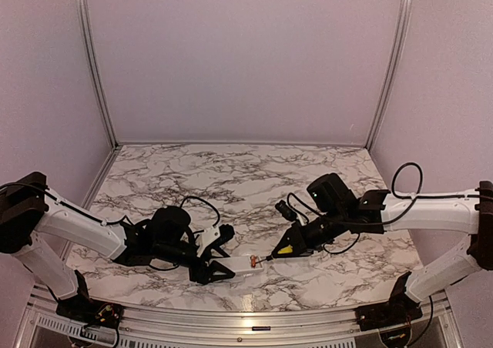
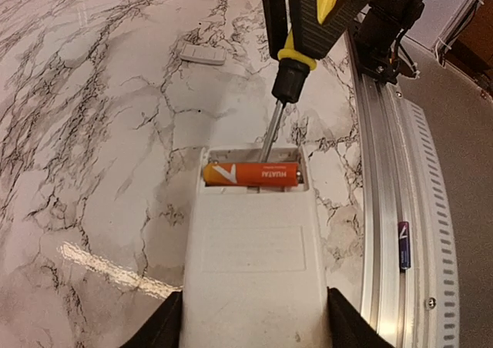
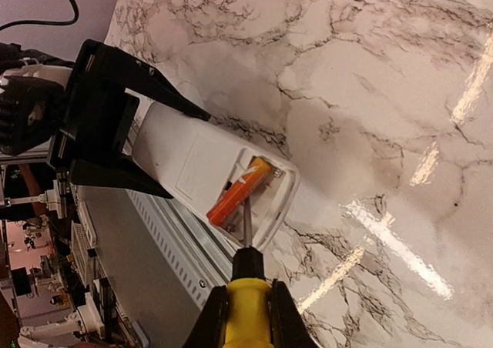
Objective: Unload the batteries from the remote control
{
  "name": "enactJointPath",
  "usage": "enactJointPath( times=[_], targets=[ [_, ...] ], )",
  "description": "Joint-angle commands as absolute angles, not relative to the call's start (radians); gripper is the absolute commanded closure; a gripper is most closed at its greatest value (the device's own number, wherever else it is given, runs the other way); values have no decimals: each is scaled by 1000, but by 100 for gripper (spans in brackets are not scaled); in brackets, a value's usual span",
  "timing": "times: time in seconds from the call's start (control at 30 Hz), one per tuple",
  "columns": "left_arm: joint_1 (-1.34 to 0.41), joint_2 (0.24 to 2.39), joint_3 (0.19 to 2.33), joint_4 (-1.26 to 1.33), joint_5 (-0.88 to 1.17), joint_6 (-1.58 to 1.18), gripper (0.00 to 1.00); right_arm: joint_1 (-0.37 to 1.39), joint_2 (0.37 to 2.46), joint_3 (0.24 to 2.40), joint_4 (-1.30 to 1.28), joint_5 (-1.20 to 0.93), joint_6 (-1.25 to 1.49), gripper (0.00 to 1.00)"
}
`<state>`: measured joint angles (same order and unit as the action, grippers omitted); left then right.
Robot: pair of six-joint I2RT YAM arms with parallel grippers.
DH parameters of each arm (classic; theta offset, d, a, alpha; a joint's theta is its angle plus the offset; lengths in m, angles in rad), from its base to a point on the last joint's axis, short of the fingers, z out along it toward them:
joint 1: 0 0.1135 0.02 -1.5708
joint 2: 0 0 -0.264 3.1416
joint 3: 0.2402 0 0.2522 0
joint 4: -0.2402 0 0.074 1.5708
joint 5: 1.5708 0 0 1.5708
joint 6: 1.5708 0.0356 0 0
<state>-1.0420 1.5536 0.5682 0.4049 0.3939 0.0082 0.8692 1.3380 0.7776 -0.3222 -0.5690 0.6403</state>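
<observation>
Step in hand: prying out a battery.
- Left gripper (image 1: 222,269) is closed on the remote (image 2: 258,263), one finger on each long side. It holds the remote low over the table (image 2: 92,132) near the front edge, open end toward the right arm.
- Right gripper (image 1: 286,248) is clamped on the yellow handle of the screwdriver (image 2: 293,75).
- The screwdriver tip sits inside the compartment, against the far side of the orange battery (image 2: 250,173). The battery lies crosswise in its bay and is not yet lifted.

Next move, as judged: lever the tip under one end of the battery and tip it up and out, while the left grip keeps the remote from twisting. Only a small, slow push is wanted, since the tip could skate off the round body.

Views:
- The left wrist view alone shows the cover (image 2: 202,53) lying well apart on the marble. It also shows a dark cylinder (image 2: 404,244) in the rail (image 2: 377,209) groove, likely a battery already out.
- The right wrist view shows bare space in the compartment beside the battery.
- The top view gives both arms' layout, but the battery is a mere speck there.
</observation>
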Motion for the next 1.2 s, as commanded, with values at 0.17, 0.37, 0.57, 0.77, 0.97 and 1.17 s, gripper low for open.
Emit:
enactJointPath(
  times=[0.17,0.37,0.57,0.77,0.97,1.17],
  targets=[
    [-1025,1572,551,581,444,-129,100,873,1291,751,-250,-616,689,100],
    [-1019,1590,539,629,466,-188,100,873,1269,750,-261,-574,693,100],
    [-1019,1621,543,671,514,-251,100,873,1283,785,-263,-528,692,100],
    [-1019,1657,552,694,560,-313,100,873,1304,856,-332,-481,655,100],
    [-1019,1678,555,695,584,-335,100,872,1310,898,-369,-456,650,100],
    [-1019,1678,552,684,599,-338,100,872,1308,921,-398,-436,648,100]
  ],
)
